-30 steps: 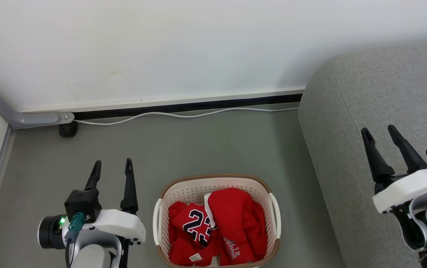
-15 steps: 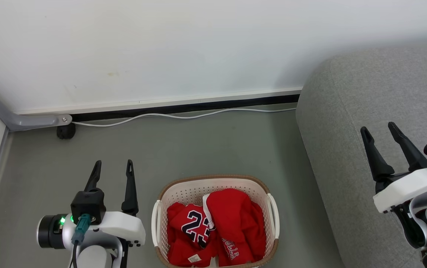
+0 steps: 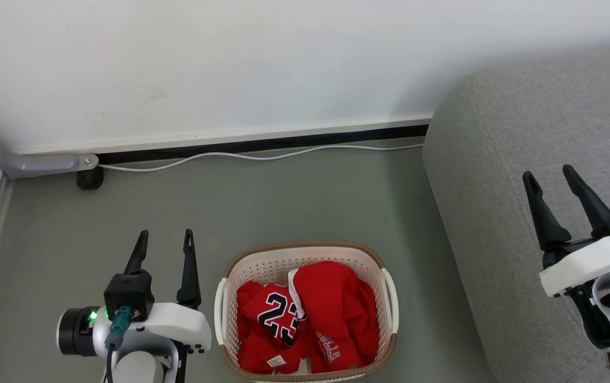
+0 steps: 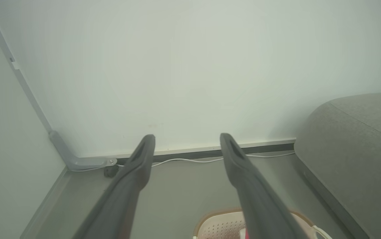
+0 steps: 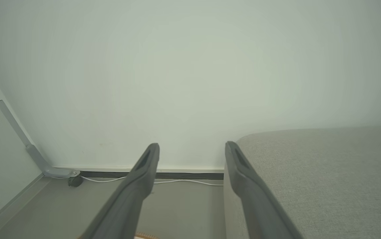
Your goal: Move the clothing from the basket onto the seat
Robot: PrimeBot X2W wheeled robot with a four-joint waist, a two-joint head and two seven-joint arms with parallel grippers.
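1. Soft red basketball clothing (image 3: 331,303) with white trim. We find it heaped inside the basket. A black, white-edged "23" faces up on the left half. White lettering runs along a fold at the lower right, and a small white tag lies near the front.

2. Cream perforated plastic laundry basket (image 3: 305,248), rounded-rectangular, with a brown woven-look rim and white side handles. We place it on the dull grey-green floor (image 3: 283,202), between the two arms. It is near the seat's side but apart from it.

3. Large grey woven-fabric upholstered seat (image 3: 523,117) with rounded padded edges. We see it on the right, its end close to the plain white wall (image 3: 283,58).

4. Left gripper (image 3: 166,234), two long dark fingers. We see it above the floor just left of the basket, fingers spread well apart, with nothing between them.

5. Right gripper (image 3: 548,172). We see it over the seat's cushion, fingers likewise parted and holding nothing.

6. Thin white cable (image 3: 241,156). We trace it along the foot of the wall, from the seat to the grey angled leg (image 3: 28,164) at the left corner.
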